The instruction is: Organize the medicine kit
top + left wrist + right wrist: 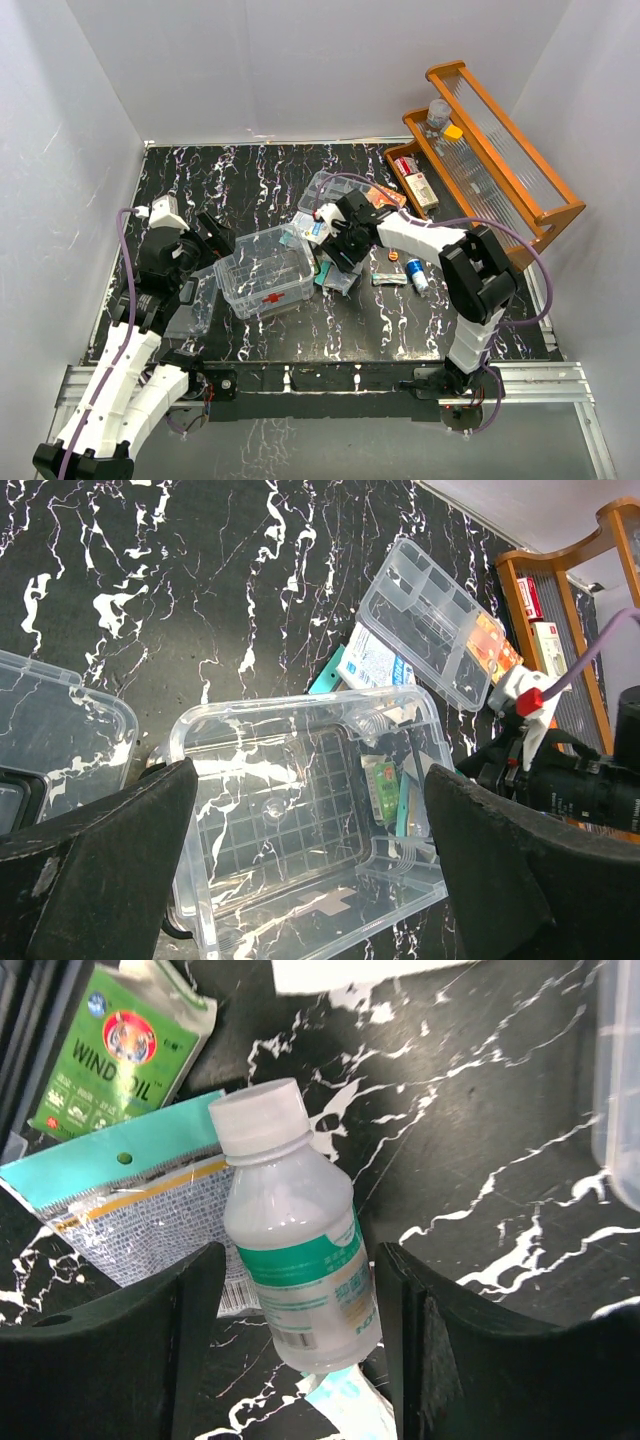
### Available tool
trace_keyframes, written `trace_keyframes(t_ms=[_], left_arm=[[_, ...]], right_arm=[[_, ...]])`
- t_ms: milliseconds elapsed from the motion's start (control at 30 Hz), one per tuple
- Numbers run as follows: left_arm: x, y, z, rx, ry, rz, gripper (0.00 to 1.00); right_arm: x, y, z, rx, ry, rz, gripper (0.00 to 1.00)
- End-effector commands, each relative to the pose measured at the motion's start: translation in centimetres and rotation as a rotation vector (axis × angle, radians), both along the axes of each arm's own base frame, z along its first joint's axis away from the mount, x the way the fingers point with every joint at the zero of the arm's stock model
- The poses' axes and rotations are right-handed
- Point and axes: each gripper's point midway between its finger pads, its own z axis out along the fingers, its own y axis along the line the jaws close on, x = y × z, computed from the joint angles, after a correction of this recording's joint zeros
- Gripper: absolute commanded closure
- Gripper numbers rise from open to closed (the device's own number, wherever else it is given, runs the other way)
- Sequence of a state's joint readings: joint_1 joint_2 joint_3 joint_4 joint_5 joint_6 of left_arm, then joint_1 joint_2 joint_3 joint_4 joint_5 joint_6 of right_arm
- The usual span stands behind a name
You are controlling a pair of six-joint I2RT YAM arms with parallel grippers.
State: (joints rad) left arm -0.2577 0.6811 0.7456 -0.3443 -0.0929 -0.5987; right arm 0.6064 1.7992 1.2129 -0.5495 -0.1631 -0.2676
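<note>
The medicine kit (262, 272), a clear box with a red mark on its front, stands open and empty near the table's middle; its rim (300, 705) shows in the left wrist view. Its clear lid (60, 730) lies to the left (195, 310). My left gripper (310, 775) is open and hovers above the box's left side (215, 237). My right gripper (300, 1260) is open, its fingers on either side of a white bottle (290, 1230) with a green label. The bottle lies right of the box, under that gripper (335, 250).
A green Wind Oil sachet (115, 1050) and a teal-topped packet (130, 1200) lie beside the bottle. A clear divided tray (335, 188) lies behind them. A blue can (417, 275) and a foil strip (388, 278) lie right. The wooden rack (500, 160) stands at the back right.
</note>
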Motion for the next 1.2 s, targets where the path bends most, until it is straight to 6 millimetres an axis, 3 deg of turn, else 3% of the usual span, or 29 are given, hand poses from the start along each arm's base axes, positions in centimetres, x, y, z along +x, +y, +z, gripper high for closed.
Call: trace_keyframes(t_ms=[0, 167, 333, 567, 800, 1167], left_arm=[[0.1, 0.1, 0.5, -0.004, -0.029, 0.008, 0.04], [0.3, 0.2, 0.8, 0.004, -0.027, 0.012, 0.04], [0.3, 0.5, 0.6, 0.003, -0.023, 0.035, 0.04], [0.2, 0.9, 0.2, -0.012, -0.018, 0.065, 0.04], [0.2, 0.7, 0.4, -0.026, -0.031, 0.064, 0.04], [-0.2, 1.0, 0.4, -0.051, -0.028, 0.089, 0.04]], right_arm=[[0.1, 0.4, 0.3, 0.002, 0.037, 0.056, 0.40], [1.2, 0.4, -0.1, -0.026, 0.038, 0.043, 0.41], [1.3, 0.7, 0.4, -0.017, 0.043, 0.035, 0.57], [0.8, 0.6, 1.9, 0.008, 0.031, 0.044, 0.63], [2.4, 3.1, 7.0, 0.211, -0.057, -0.099, 0.62], [2.9, 2.7, 15.2, 0.449, -0.213, -0.333, 0.60]])
